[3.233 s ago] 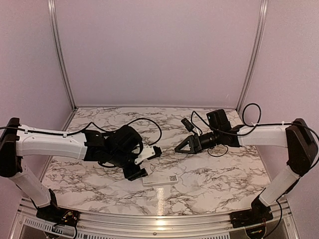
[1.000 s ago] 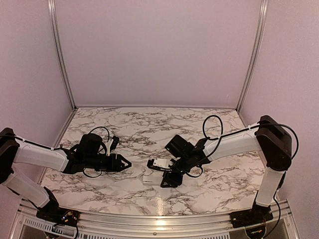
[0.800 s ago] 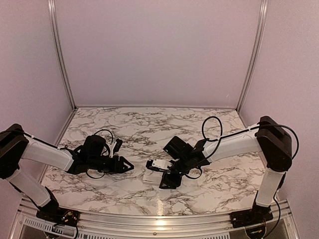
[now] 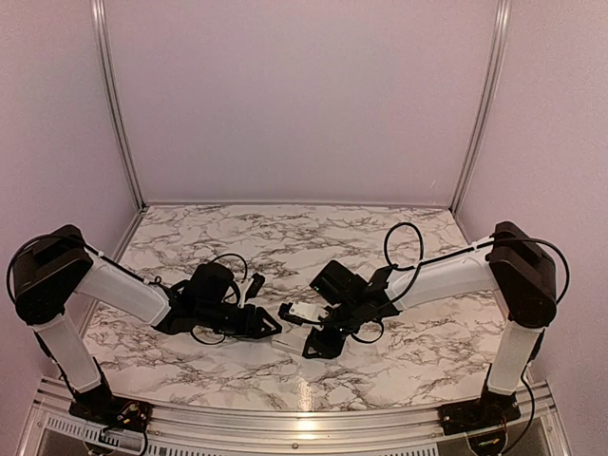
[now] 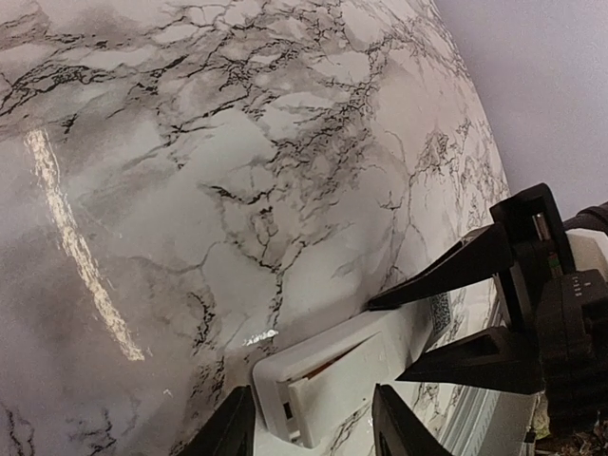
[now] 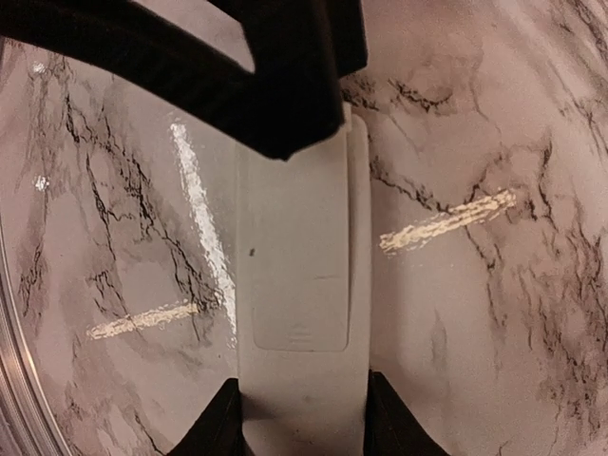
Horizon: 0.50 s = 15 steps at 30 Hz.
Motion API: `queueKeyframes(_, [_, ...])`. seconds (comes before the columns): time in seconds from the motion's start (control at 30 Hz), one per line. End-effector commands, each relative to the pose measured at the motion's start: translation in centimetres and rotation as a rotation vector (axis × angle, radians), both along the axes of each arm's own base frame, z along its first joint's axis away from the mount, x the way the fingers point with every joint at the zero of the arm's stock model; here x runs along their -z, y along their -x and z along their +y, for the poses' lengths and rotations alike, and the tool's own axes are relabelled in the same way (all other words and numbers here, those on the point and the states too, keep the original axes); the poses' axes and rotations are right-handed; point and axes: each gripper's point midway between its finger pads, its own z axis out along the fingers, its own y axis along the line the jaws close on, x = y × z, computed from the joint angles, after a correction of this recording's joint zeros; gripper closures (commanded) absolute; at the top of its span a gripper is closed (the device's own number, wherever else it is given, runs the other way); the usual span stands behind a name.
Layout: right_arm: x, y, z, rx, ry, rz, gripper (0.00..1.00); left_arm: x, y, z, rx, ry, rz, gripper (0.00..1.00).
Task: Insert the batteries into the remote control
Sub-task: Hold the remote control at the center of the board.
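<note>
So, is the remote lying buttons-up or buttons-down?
Buttons-down: the remote control lies flat on the table, showing a plain white back with a cover outline, no buttons.

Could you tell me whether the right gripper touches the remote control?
Cannot tell: right wrist view shows the right gripper closely flanking the remote control, contact unclear.

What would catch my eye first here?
A slim white remote control lies smooth back up near the front of the marble table. The left claw straddles one end and the right claw the other, nearly nose to nose.
</note>
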Motion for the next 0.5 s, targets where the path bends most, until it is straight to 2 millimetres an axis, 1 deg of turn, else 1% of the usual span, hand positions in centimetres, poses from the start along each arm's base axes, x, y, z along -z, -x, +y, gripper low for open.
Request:
queueKeyframes(0.0, [0.65, 0.95, -0.11, 0.000, 0.022, 0.029, 0.62, 0.50, -0.30, -0.58, 0.000, -0.020, 0.001, 0.58])
queueKeyframes(0.13, [0.74, 0.97, -0.12, -0.001, 0.019, 0.029, 0.63, 1.07, -0.29, -0.64, 0.000, -0.040, 0.010, 0.62])
queueKeyframes(0.3, [0.93, 1.02, -0.20, -0.001, 0.022, 0.030, 0.63, 1.41, -0.04, -0.43, 0.003, -0.052, 0.019, 0.70])
queueKeyframes(0.47, [1.01, 0.99, -0.17, 0.002, 0.023, 0.029, 0.64, 1.38, 0.29, -0.24, 0.007, -0.052, 0.023, 0.71])
